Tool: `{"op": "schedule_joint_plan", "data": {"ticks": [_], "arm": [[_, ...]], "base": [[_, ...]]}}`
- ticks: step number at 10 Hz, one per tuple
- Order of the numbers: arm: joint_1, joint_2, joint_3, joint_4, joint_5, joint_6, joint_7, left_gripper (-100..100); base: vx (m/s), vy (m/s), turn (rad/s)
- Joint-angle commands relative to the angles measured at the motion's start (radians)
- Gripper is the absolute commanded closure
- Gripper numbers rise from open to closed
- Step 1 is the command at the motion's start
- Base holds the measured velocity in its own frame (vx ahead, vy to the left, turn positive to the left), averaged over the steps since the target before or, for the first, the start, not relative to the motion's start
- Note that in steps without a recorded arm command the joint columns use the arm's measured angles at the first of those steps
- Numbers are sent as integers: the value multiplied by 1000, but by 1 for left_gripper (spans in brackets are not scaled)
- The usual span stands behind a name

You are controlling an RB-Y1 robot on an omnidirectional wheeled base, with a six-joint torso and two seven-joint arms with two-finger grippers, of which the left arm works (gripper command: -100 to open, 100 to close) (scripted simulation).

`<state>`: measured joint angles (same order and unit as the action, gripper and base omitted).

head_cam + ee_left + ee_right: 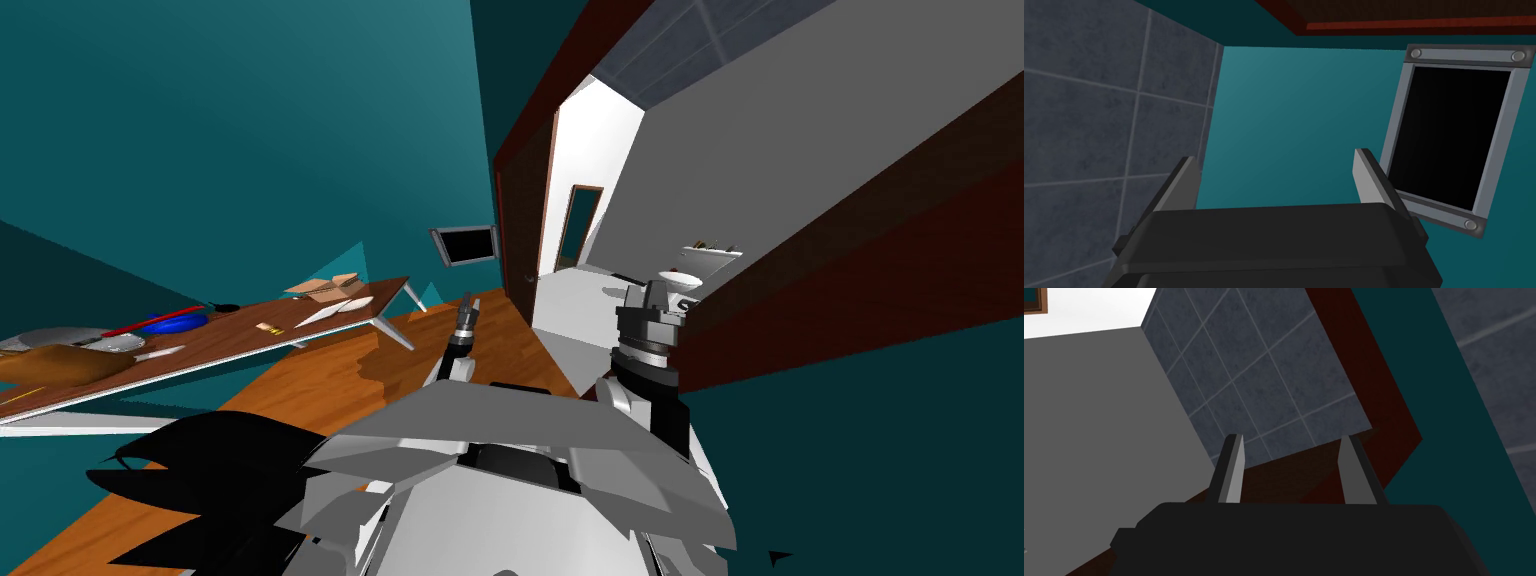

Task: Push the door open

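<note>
The dark red-brown door (pixel 516 205) stands swung open at the left side of the doorway, seen nearly edge-on, with a small handle (pixel 528 281) low on it. Through the opening lies a white-floored room (pixel 570 290). My left gripper (pixel 467 308) is raised to the left of the door; its wrist view shows the gripper (pixel 1274 156) open and holding nothing. My right gripper (pixel 655 292) is held up inside the doorway by the dark red frame (pixel 850 290). In its own wrist view the gripper (pixel 1290 436) is open, pointing up at the frame's top corner (pixel 1369 388).
A long brown table (pixel 250 340) with a box, plates and small items stands at the left on the wooden floor. A grey-framed black panel (pixel 465 245) hangs on the teal wall beside the door. A white sink (pixel 682 281) sits beyond the doorway. A black jagged shape (pixel 200 470) lies at the lower left.
</note>
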<state>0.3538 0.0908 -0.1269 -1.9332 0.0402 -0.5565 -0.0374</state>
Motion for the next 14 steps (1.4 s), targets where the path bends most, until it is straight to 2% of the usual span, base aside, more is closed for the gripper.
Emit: {"op": "schedule_joint_plan", "data": {"ticks": [1, 7, 8, 14], "arm": [[-15, 2, -23, 43, 7, -5, -5, -100], [-63, 10, -68, 162, 26, -26, -9, -100], [-77, 12, -81, 198, 32, -33, -10, -100], [-121, 16, -122, 308, 50, -52, -14, -100]], "base": [[177, 85, -138], [111, 55, -93], [126, 90, -134], [101, 58, -88]]}}
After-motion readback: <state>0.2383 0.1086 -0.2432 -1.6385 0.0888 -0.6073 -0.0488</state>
